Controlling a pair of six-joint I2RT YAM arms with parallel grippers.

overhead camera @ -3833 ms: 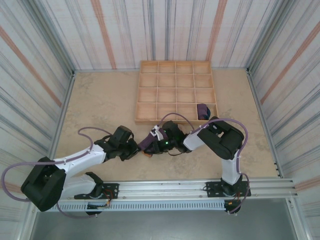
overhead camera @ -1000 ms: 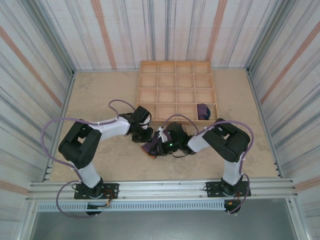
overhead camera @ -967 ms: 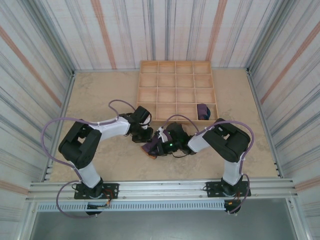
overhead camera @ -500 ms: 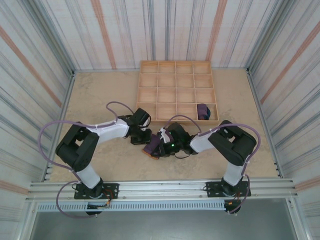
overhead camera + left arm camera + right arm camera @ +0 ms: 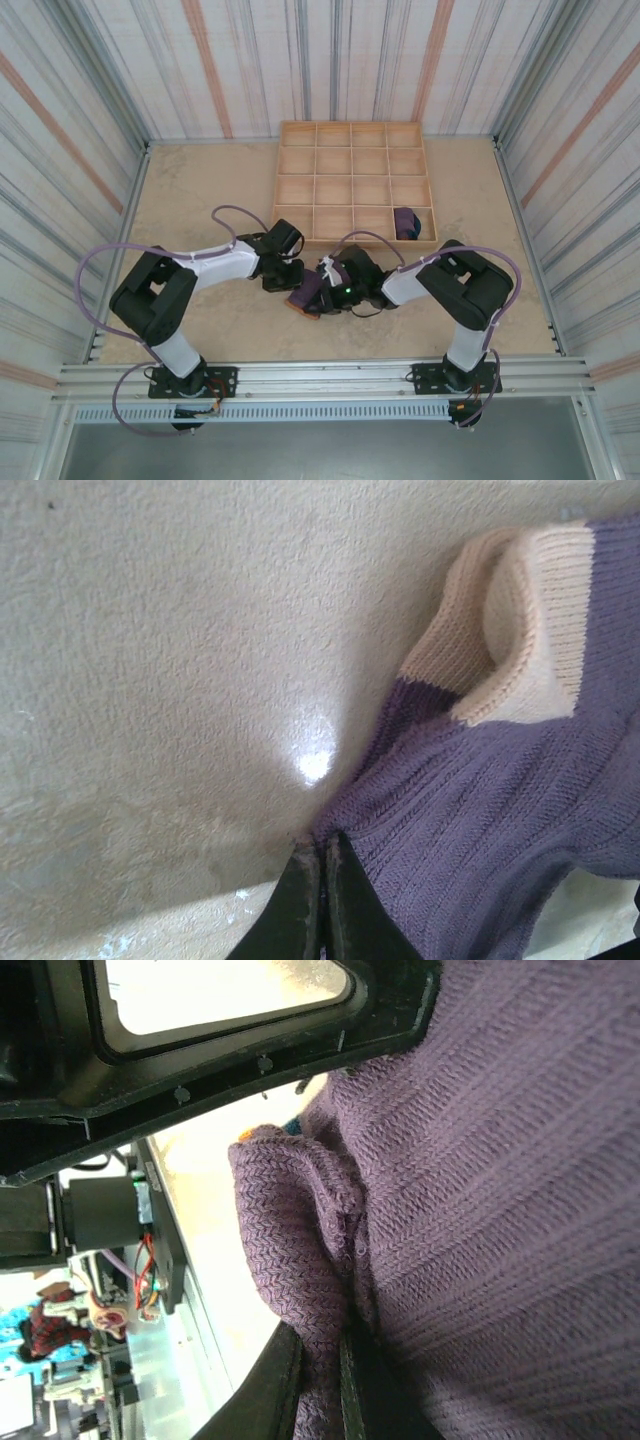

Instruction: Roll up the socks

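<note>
Counter [image 5: 200, 200]: it lies bare and slightly rough under both my end effectors. I judge that its drag could hold the knit back as I turn it, leaving the roll slack.
Tray [image 5: 277, 200]: the wooden grid sits just beyond my two end effectors. A wide swing on the lift could clip its near rim.
Left end effector [image 5: 322, 880]: my fingers are pressed together, with the tips down at the sock's edge. I cannot tell whether any knit is caught between them. If none is, this side pins nothing and the sock may slide away from me.
Right end effector [image 5: 320, 1360]: it is pinching a fold of purple knit. The fold looks thin, so a hard tug could pull it free and let the roll spring open.
Sock [image 5: 307, 292]: it lies bunched on the counter between my two end effectors, touching both.
Rolled bundle [image 5: 405, 222]: it sits in the tray's near-right corner compartment, beyond my right end effector and apart from the work. I see little risk there.
Peach cuff [image 5: 510, 630]: it lies loose, ahead and to the right of my left fingertips. It may flop out of the roll.
</note>
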